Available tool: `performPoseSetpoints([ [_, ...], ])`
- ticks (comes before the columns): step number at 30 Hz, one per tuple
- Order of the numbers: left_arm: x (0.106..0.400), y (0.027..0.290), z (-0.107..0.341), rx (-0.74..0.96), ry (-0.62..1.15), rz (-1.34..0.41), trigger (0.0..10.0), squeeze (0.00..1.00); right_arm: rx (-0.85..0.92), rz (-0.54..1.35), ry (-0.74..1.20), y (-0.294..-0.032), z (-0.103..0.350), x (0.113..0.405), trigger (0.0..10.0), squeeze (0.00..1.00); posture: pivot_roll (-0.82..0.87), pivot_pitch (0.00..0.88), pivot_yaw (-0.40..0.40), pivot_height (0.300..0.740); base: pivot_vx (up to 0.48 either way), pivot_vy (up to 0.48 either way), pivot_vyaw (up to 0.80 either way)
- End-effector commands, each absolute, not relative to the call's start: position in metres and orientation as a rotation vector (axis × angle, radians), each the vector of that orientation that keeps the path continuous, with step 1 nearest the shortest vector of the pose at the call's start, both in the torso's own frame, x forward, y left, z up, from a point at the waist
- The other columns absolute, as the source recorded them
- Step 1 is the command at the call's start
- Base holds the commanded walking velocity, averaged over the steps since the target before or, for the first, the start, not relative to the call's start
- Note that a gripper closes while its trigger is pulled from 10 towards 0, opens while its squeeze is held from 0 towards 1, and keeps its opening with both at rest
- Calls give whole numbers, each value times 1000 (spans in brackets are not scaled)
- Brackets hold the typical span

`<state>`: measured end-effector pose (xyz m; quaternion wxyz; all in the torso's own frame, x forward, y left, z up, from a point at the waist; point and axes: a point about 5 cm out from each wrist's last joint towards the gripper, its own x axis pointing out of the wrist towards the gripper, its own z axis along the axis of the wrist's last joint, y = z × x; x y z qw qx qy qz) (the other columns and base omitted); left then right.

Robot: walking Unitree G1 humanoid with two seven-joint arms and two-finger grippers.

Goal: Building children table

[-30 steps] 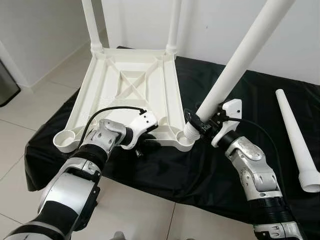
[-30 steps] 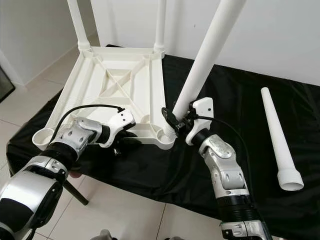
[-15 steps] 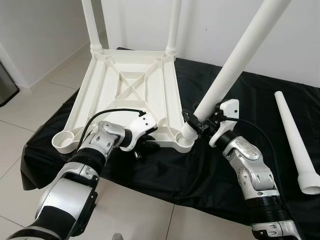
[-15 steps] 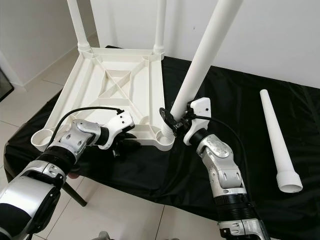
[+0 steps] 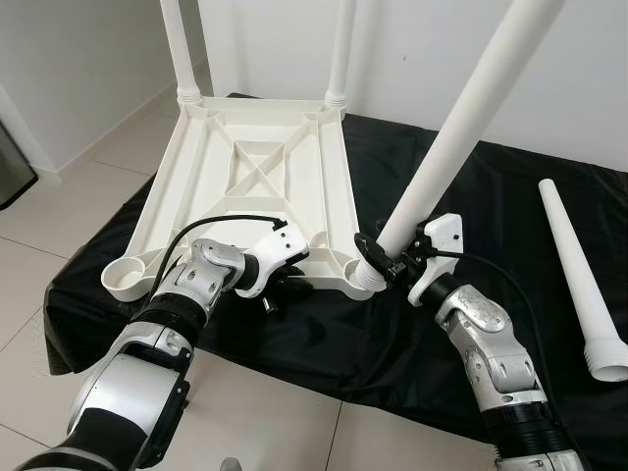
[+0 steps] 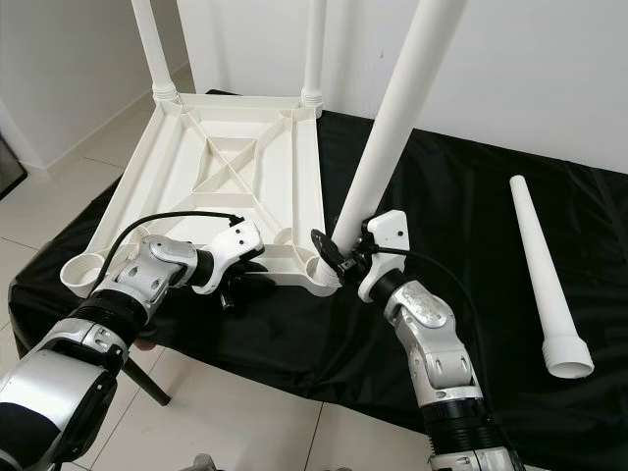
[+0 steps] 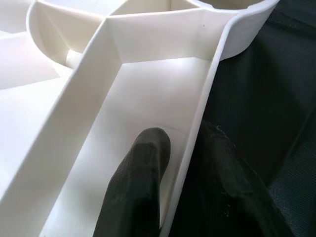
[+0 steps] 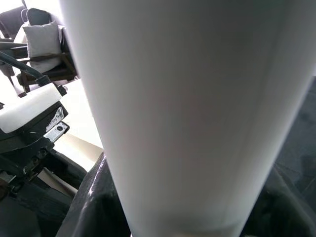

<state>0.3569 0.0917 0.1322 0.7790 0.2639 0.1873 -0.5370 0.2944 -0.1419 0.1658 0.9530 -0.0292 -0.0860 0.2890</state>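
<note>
Left eye view: the tabletop (image 5: 250,186) lay upside down on a black cloth (image 5: 461,186), ribs up. Two legs (image 5: 177,49) stood seated in the far corner sockets, at 11 and 12 o'clock. The right gripper (image 5: 385,257) pinched a third leg (image 5: 451,147) near its ribbed lower end, the leg leaning toward 1 o'clock, its foot touching the near right socket (image 5: 361,275). Whether it was seated I could not tell. The left gripper (image 5: 285,283) clamped the near edge of the tabletop, at about 9 o'clock from that socket.

Right eye view: a fourth leg (image 6: 545,285) lay loose on the cloth at 3 o'clock, well apart from the tabletop, wide end toward the robot. The near left socket (image 6: 83,270) stood empty.

Left wrist view: one black finger (image 7: 140,182) sat inside a rib pocket of the tabletop, the other outside the rim against the cloth, so the wall was nipped between them. The hold looked firm.

Right wrist view: the third leg ran between the two fingers (image 8: 94,192), one dark pad on each side, closed against it.

Progress, judged: two legs done, third at its socket and probably needing to be stood upright and pushed home, fourth untouched. Roughly half built. Turning the table upright also remains.
</note>
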Motion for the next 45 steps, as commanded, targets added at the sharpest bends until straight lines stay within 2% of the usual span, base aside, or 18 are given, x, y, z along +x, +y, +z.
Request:
performPoseSetpoints([
  [1,363,95,132,650,335,-981,10000,0,-67,595,-130,-140,156,292,10000,0,-35,18,-9,740,0,0,0],
  [8,354,85,122,676,297,-993,10000,0,-76,623,-152,-138,164,295,10000,0,-33,23,-9,740,0,0,0],
  [22,356,79,128,690,258,-965,10000,0,-138,654,-118,-137,165,308,10000,0,-29,25,-9,740,0,0,0],
  [28,350,79,124,698,260,-992,10000,0,-108,627,-135,-140,168,311,10000,0,-25,26,-8,740,0,0,0],
  [36,338,76,113,708,274,-1067,10000,0,53,556,-308,-151,189,308,10000,0,-29,31,-6,740,0,0,0],
  [45,332,74,111,730,265,-1116,10000,0,40,520,-274,-155,182,310,10000,0,-29,29,-5,740,0,0,0],
])
